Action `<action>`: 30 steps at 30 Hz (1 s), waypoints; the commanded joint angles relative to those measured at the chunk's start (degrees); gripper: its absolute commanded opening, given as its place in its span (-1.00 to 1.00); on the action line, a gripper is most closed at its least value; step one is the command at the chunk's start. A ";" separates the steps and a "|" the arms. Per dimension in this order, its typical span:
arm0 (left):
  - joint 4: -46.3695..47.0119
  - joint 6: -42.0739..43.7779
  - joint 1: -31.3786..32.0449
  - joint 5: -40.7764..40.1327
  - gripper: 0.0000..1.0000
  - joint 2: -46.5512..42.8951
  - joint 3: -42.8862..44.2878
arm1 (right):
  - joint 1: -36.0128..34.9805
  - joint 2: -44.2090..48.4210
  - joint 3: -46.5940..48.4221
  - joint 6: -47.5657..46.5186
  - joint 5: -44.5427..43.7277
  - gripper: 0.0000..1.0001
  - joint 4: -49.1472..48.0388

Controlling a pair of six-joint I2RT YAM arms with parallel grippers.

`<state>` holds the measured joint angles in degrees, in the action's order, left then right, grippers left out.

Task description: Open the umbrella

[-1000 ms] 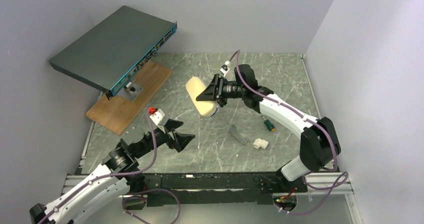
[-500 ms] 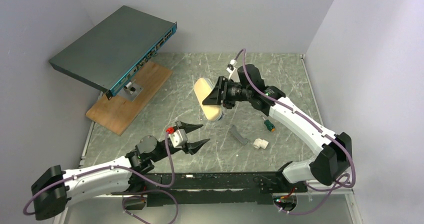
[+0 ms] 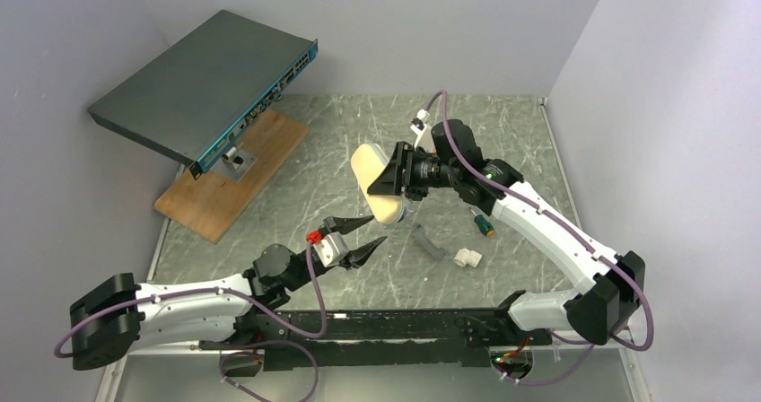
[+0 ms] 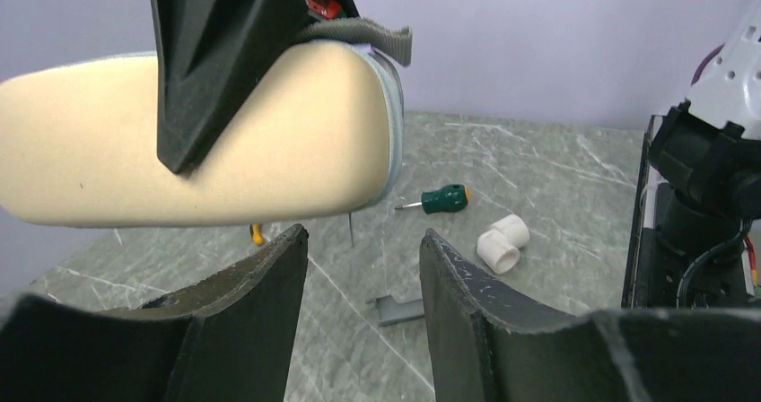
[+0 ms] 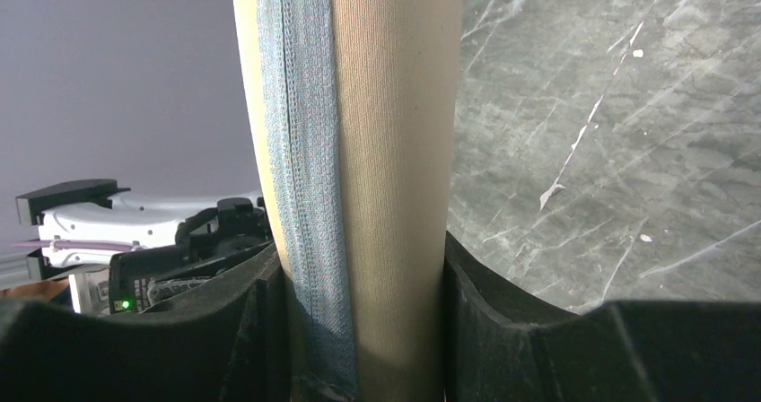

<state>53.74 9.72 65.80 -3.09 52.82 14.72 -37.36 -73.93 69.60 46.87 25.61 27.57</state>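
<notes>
no umbrella on show anywhere. my read is it sits zipped inside the beige case [image 3: 368,161], which hangs in the air over the middle of the counter [image 3: 502,124]. the right gripper [image 3: 388,179] has the case crosswise, jaws clamped on its two flat sides, with the blue-grey zip seam [image 5: 301,151] running up between them. in front, the left gripper [image 3: 361,238] hovers just short of the case's near end, jaws parted and empty, nothing touching yet. here's the danger: it's a smooth rounded shell with one grip around mid-length, so a tug on the grey strap [image 4: 377,36] or the zip could swivel the case in the right jaws or pull it free. miss the small tab and the left jaws bite the shell instead, pinning it shut. a drop would land near the screwdriver [image 3: 485,225] and the white fitting [image 3: 466,257].
</notes>
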 commanded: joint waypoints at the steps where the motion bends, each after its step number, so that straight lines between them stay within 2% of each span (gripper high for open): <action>1: 5.05 1.27 1.13 -2.49 0.05 1.89 3.09 | -0.67 2.56 3.08 0.06 0.83 -1.00 -2.89; 9: 5.66 1.01 1.76 -3.26 -0.02 5.52 5.10 | -1.28 3.59 3.11 0.50 0.92 -1.00 -3.20; 17: 5.74 0.49 2.09 -4.05 -0.25 7.12 6.71 | -1.38 4.54 2.87 0.59 1.70 -1.00 -3.30; 22: 5.61 0.22 2.41 -4.35 -0.33 6.91 6.82 | -1.40 5.34 2.28 1.10 1.75 -1.00 -3.56; 23: 5.70 0.28 2.48 -4.37 -0.41 6.87 6.82 | -1.40 5.54 2.10 1.18 1.80 -1.00 -3.64; 27: 3.47 0.48 2.88 -4.80 -0.98 6.52 7.79 | -1.47 6.16 1.22 1.46 1.56 -1.00 -3.79; 30: 3.14 0.18 3.54 -5.72 -1.00 5.97 7.82 | -1.48 6.62 0.00 1.93 1.72 -1.00 -4.34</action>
<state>55.44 10.24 68.25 -7.88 59.86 20.21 -38.48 -70.50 69.56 47.13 25.98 27.62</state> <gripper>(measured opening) 0.014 0.506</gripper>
